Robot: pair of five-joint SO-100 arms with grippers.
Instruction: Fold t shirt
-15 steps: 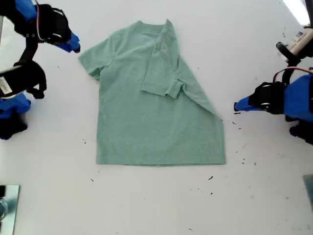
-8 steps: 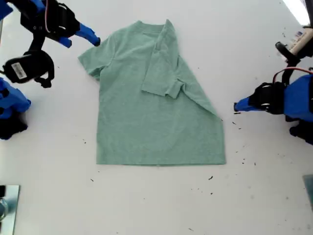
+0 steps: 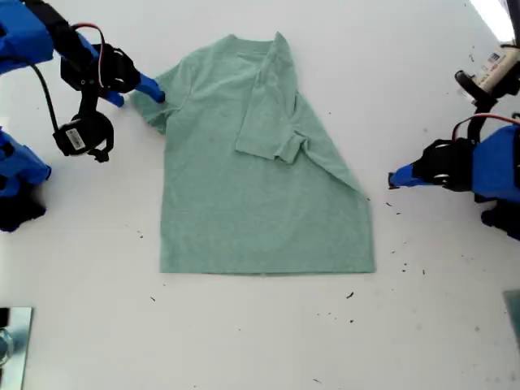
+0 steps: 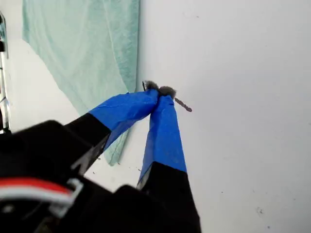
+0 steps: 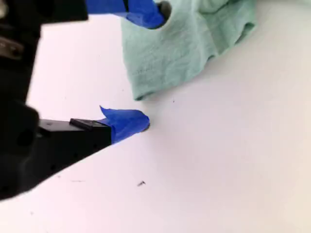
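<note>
The pale green t shirt (image 3: 260, 203) lies flat mid-table in the exterior view, collar away from the camera. Its side at the exterior view's right is folded diagonally inward, with that sleeve lying on the chest. My second gripper (image 3: 154, 91) is open at the spread sleeve on the exterior view's left. In the second wrist view my second gripper (image 5: 148, 70) has one fingertip (image 5: 146, 14) over the sleeve cloth (image 5: 184, 43) and the other on bare table. My first gripper (image 3: 392, 179) is shut on nothing near the folded edge. In the first wrist view my first gripper (image 4: 158, 90) shows closed tips and the t shirt (image 4: 92, 43) lies beyond them.
Dark specks (image 3: 402, 264) are scattered on the white table near the first arm. A metallic object (image 3: 12, 341) sits at the exterior view's lower left corner. A cable and a white labelled part (image 3: 496, 69) hang at its upper right.
The second arm has swung down and toward the shirt, bringing its open gripper to the spread sleeve. The first arm and the shirt have not moved.
</note>
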